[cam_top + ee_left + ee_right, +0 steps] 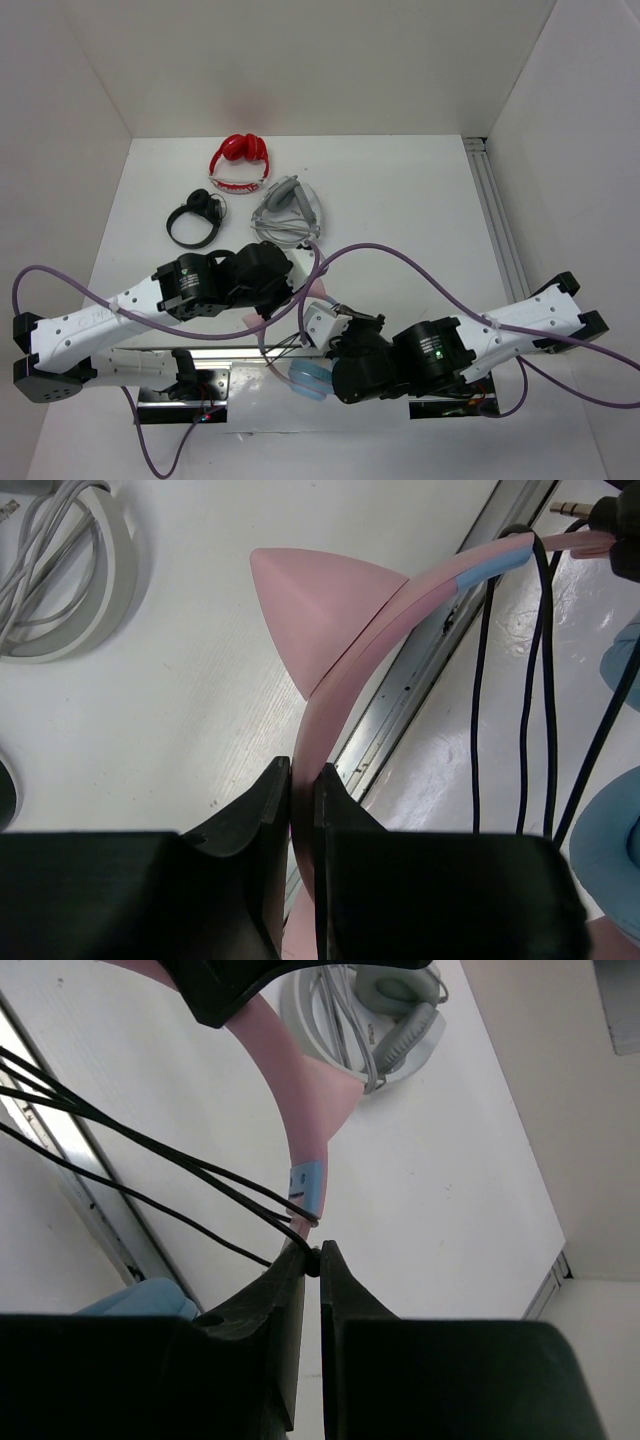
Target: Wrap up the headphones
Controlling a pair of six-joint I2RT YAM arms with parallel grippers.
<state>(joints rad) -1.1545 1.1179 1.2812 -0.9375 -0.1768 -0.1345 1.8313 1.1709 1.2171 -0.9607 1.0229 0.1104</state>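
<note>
1. My left gripper (303,772) is clamped on the pink band of the headphones (310,380), at the table's (400,200) near edge between my arms.
2. My right gripper (312,1256) pinches their black cable (250,1194).

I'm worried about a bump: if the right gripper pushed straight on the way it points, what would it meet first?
Probably the headphones' pink headband, its blue stretch just past the tips of the right gripper, which pinches the black cable. Depth is unclear.
</note>
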